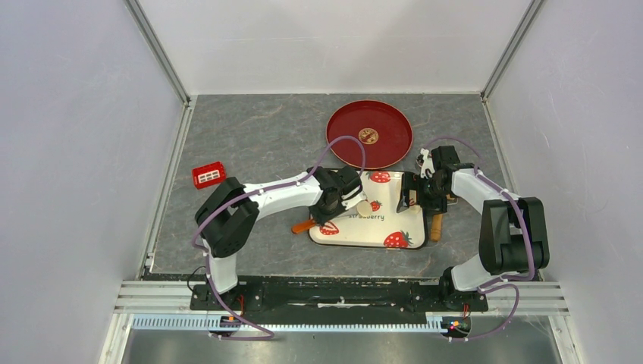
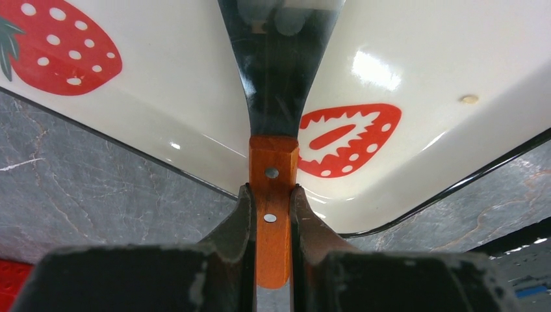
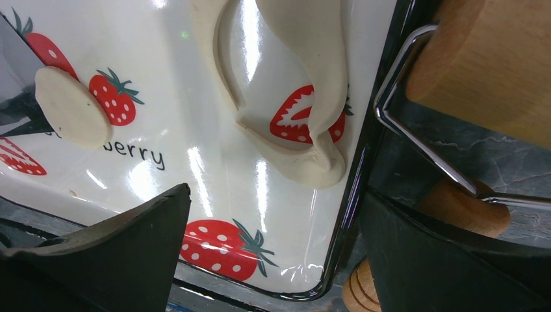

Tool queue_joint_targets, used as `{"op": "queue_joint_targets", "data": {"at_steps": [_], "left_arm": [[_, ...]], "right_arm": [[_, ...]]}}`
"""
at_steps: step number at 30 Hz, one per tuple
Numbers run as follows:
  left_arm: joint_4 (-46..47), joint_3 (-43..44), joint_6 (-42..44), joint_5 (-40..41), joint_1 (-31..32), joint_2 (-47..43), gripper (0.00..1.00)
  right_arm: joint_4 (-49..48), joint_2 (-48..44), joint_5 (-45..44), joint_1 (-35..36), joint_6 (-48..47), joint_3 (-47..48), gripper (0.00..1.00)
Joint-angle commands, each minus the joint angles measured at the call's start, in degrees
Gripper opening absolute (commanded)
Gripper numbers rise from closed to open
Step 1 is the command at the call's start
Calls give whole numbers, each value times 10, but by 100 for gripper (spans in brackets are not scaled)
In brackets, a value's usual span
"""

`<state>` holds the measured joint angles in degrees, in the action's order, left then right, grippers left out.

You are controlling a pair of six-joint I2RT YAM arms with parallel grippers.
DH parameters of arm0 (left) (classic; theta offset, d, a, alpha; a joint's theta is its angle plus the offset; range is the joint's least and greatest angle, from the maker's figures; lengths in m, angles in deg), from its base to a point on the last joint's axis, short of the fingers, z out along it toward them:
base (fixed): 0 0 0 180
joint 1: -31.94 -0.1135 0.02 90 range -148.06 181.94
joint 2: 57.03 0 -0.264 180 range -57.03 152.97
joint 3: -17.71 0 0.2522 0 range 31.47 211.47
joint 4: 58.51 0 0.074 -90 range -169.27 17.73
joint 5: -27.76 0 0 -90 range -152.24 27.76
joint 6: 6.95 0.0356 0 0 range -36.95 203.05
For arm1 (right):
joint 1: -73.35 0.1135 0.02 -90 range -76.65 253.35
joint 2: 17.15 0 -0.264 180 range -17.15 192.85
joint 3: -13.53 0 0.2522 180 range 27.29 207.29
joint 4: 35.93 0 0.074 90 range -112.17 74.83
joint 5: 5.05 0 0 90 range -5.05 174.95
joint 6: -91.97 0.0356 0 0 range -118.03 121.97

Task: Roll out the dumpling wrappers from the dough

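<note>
Nearest, the arm bases [image 1: 216, 288] sit at the bottom of the overhead view, and both arms reach to one strawberry-printed tray [image 1: 371, 231] on the grey tabletop [image 1: 258, 136]. At the tray's left edge the left gripper [image 1: 332, 206] holds one spatula [image 1: 303, 225]. One dumpling wrapper [image 1: 365, 206] lies on the tray just right of that gripper. The right gripper [image 1: 413, 197] hangs over the tray's right part and hides the dough beneath it. One red plate [image 1: 369, 134] lies beyond the tray, one red box [image 1: 208, 175] well to its left, and one rolling pin [image 1: 437, 226] along its right side.

From the left wrist, the jaws are clamped on the spatula's wooden handle [image 2: 273, 214], just off the tray's corner. The metal blade [image 2: 279, 71] runs over the tray, its tip cut off.

From the right wrist, the jaws stand wide apart, gripping nothing, above the tray's right rim. The wrapper touches the blade's end. One dough sheet [image 3: 305, 65] with a round cut-out lies near that rim. The rolling pin shows only in part.
</note>
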<state>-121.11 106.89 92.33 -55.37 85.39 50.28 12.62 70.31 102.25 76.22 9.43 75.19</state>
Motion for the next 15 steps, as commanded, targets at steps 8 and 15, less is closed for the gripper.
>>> {"op": "queue_joint_targets", "data": {"at_steps": [8,15], "left_arm": [[114,-1,-69,-27,4,-36,2],[135,-12,-71,-18,3,-60,2]], "right_arm": [[-5,-16,12,0,4,36,98],[3,-34,5,0,8,56,98]]}}
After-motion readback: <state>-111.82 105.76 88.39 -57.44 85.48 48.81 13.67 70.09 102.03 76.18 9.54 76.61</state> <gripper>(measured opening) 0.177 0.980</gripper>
